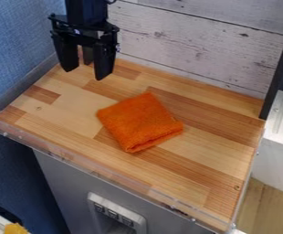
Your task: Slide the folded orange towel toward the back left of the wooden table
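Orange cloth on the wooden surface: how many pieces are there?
1. The folded orange cloth lies near the middle of the wooden surface; the end effector is at upper left. The cloth's folds may hide another.

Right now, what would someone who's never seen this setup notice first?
Probably the bright orange cloth, folded into a rough square near the middle of the wooden counter. Next, the black end effector hanging over the counter's upper left, its fingers apart and the cloth outside its grip.

The top edge crops the arm (86, 8); the bottom, something yellow (14, 229)
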`<state>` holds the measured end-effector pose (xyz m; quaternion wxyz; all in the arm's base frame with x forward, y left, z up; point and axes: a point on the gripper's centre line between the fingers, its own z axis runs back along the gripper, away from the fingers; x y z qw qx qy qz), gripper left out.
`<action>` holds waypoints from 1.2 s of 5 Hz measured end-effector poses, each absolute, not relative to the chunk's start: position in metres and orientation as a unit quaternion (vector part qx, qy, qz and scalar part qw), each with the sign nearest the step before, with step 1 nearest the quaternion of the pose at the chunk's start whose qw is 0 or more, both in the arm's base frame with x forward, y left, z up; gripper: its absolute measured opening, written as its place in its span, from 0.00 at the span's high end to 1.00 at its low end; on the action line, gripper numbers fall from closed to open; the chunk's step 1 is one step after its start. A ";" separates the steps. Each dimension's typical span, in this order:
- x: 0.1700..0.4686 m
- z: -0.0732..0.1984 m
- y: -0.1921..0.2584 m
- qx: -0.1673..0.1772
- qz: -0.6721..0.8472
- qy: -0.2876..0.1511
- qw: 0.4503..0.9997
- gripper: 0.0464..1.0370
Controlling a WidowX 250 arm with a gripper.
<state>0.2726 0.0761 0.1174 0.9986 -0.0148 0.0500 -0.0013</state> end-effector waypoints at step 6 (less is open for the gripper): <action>0.305 0.120 0.045 0.005 0.187 -0.034 0.982 0.04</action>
